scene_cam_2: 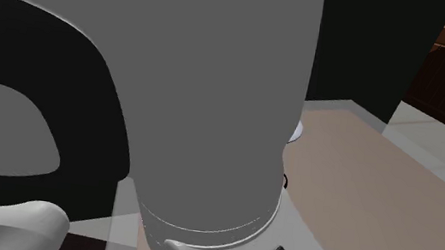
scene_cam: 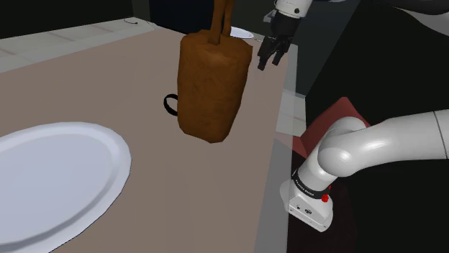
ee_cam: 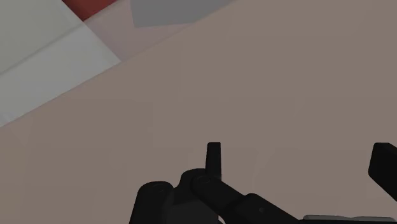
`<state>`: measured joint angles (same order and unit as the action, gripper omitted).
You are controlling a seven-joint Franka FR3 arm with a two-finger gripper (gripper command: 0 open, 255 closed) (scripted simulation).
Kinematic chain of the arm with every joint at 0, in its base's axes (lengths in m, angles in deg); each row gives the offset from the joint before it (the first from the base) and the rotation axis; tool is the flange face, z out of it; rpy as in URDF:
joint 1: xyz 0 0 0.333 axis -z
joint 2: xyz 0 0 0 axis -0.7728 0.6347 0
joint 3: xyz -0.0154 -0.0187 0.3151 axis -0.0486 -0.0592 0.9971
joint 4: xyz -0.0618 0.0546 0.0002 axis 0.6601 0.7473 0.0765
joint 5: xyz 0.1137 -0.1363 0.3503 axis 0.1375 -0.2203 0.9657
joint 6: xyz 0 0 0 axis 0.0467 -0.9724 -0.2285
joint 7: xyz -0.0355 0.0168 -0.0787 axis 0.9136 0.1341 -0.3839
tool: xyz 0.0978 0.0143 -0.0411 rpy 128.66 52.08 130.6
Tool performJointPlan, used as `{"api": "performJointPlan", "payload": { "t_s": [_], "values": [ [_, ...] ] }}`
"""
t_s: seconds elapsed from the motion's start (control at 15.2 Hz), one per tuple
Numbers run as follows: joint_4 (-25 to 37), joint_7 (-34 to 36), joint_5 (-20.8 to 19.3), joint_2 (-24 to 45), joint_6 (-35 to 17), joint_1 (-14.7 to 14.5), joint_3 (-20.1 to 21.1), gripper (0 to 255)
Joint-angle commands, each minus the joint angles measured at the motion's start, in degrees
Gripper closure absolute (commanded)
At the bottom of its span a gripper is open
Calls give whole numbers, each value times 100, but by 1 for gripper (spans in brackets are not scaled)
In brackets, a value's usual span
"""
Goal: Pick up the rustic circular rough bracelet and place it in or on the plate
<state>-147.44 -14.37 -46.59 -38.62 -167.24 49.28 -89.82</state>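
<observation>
The bracelet (scene_cam: 170,104) is a small dark ring lying on the beige table (scene_cam: 165,201), half hidden behind a tall brown block with a handle (scene_cam: 212,83). A large white plate (scene_cam: 50,180) lies at the shoulder view's lower left. My black gripper (scene_cam: 269,62) hangs above the table's far right edge, to the right of the brown block and well away from the bracelet. In the wrist view the gripper (ee_cam: 299,159) is open, its fingers (ee_cam: 214,156) standing wide apart over bare tabletop with nothing between them.
A second white dish (scene_cam: 242,33) peeks out behind the brown block at the table's far end. The arm's grey body (scene_cam_2: 215,102) blocks most of the second exterior view. A red patch (scene_cam: 338,111) lies beside the stand.
</observation>
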Motion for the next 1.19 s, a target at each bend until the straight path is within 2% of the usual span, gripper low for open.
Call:
{"api": "performJointPlan", "payload": {
  "t_s": [0.0, 0.59, 1.12],
  "values": [
    [0, 0, 0, 0, 0, 0, 0, 0],
    [396, 636, 932, 1207, -439, -472, 516, 0],
    [1102, 1083, 1652, 2441, -777, -854, 921, 0]
  ]
}}
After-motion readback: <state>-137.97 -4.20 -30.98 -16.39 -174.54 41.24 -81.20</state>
